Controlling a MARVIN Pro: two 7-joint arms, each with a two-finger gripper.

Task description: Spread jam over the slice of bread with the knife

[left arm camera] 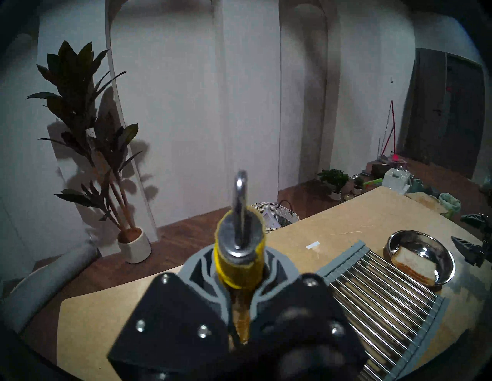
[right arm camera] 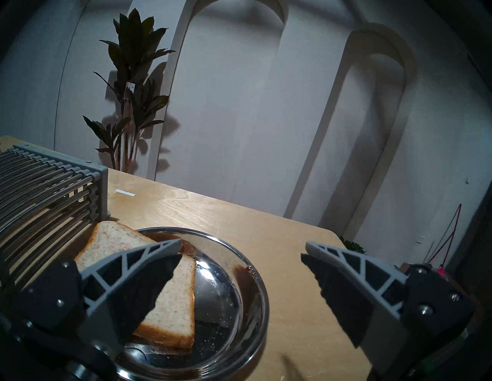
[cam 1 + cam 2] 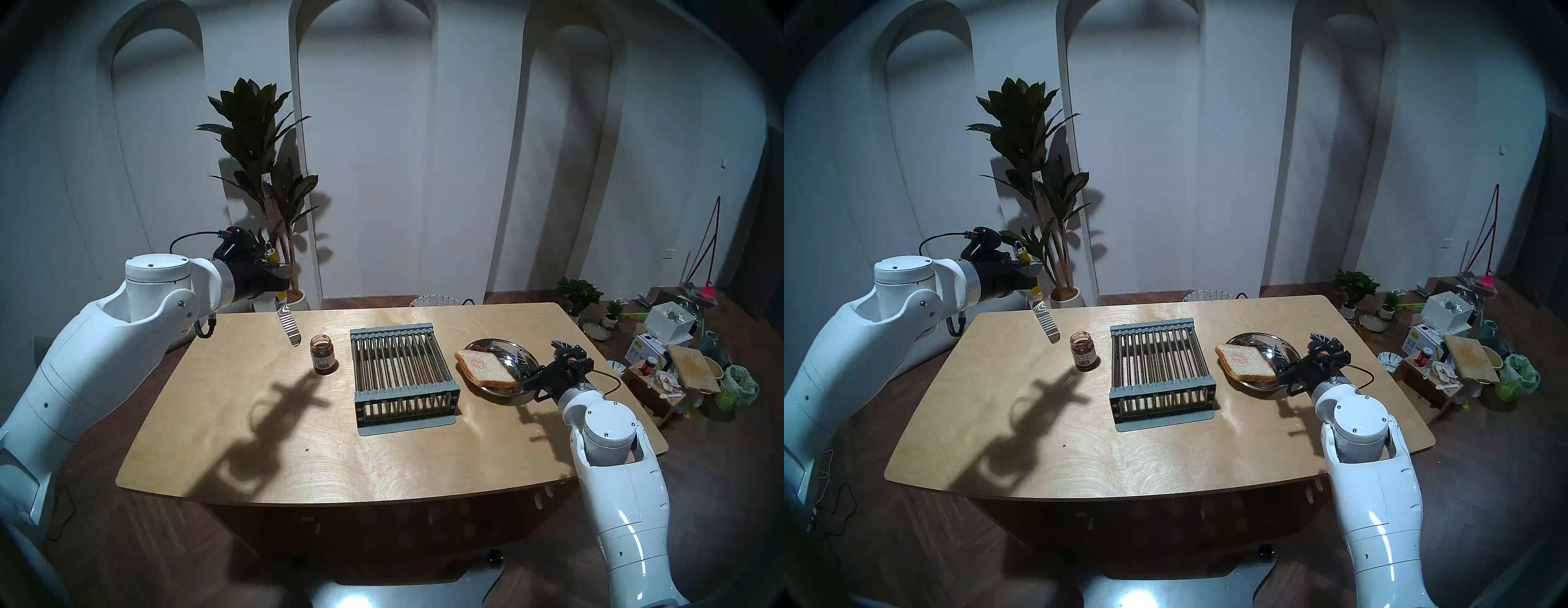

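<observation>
Left gripper (image 3: 278, 283) clamped on knife (image 3: 289, 326), blade hanging down-right, tip just up-left of the open jam jar (image 3: 322, 355). Blade looks clean, though dim. Right gripper (image 2: 239, 255) spread beside bread (image 3: 487, 367) in steel dish (image 3: 526, 354), well right.

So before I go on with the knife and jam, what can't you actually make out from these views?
- Knife blade: in the left wrist view the left gripper body hides it; whether jam is on it is too small to tell from the head.
- Jam jar: fill level too small and dark; absent from both wrist views.
- Slice of bread: partly covered by a finger of the right gripper.
- Steel plate: its near rim is cut off by the picture's edge.
</observation>
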